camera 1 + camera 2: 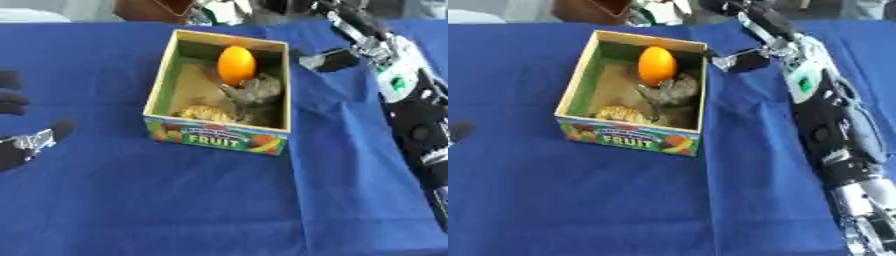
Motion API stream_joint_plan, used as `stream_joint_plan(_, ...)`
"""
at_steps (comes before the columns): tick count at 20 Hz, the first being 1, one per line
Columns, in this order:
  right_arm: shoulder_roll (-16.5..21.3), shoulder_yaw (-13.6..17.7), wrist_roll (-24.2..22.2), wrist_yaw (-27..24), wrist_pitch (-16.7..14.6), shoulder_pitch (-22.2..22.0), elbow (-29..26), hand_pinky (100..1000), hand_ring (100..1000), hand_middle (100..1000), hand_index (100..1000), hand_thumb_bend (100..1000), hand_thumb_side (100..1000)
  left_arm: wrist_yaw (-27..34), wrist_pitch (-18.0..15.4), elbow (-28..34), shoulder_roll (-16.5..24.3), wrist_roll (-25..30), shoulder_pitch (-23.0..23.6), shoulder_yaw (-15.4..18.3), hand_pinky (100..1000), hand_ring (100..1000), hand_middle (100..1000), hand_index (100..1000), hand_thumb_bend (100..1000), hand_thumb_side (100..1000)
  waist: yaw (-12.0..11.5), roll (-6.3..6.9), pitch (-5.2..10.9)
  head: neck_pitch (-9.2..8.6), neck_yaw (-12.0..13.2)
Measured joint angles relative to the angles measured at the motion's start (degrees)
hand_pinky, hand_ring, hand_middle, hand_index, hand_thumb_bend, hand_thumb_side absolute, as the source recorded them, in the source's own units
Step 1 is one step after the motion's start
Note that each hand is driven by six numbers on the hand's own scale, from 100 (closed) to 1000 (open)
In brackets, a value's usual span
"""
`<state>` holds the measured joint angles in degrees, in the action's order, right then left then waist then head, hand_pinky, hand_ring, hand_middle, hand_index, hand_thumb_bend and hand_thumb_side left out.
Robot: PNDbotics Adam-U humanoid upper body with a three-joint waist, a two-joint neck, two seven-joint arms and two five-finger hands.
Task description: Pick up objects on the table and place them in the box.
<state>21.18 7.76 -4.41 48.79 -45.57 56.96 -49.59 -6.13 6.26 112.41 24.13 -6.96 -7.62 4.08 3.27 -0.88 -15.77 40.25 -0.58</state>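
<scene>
A cardboard box (163, 85) with "FRUIT" printed on its front stands mid-table. Inside lie an orange fruit (236, 64) at the back, a grey lumpy object (256, 92) beside it and a yellowish object (203, 113) at the front. My left hand (19, 142) shows at the left edge, apart from the box, fingers spread and holding nothing. My right arm (820, 95) runs down the right side from the top. My right hand (870, 227) is at the top right, drawing away from the box's back right corner.
A blue cloth (175, 200) covers the table. A dark grey part (329, 60) sticks out of the right arm close to the box's back right corner. Brown and metallic shapes (166, 9) show beyond the far edge.
</scene>
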Motion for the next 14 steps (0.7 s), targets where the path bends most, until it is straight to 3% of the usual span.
stream_joint_plan(8,6.6,0.1,7.5,-7.5,-0.7,-10.2,-7.7,772,959,805,974,125,284,-0.1,0.0,-0.2,0.0,-0.9,0.0,0.7,609,606,635,754,860,218,0.7,-0.68,-0.47,-0.47,1.2)
stream_joint_plan(14,7.1,1.5,12.4,-13.1,2.4,-19.1,-14.6,758,950,788,963,100,288,-0.1,-0.3,-0.3,-0.3,-2.3,0.0,1.1,603,603,631,752,859,212,1.0,-0.93,-0.82,-0.55,2.1)
